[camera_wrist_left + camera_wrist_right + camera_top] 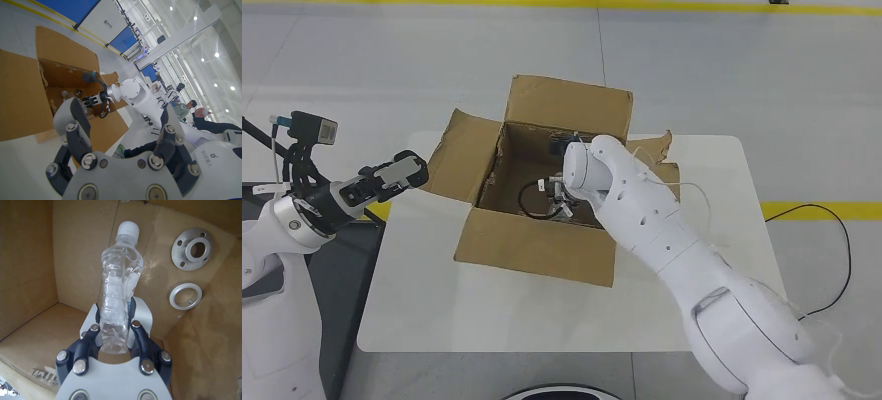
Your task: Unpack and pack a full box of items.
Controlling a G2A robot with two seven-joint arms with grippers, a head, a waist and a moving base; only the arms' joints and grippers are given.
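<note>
Deep inside the open cardboard box [532,250] on the white table [442,310]: a clear plastic bottle [119,275], clamped near its base in the right gripper [114,309], fingers closed snugly on both sides. Long axis in line with the gripper, white cap pointing away from the wrist toward a box wall. Beside the bottle, on the cardboard, a metal flange [191,251] and a metal ring [185,296], slightly apart. Outside the box, near a side flap, the left gripper [122,106], spread wide, holding nothing.
</note>
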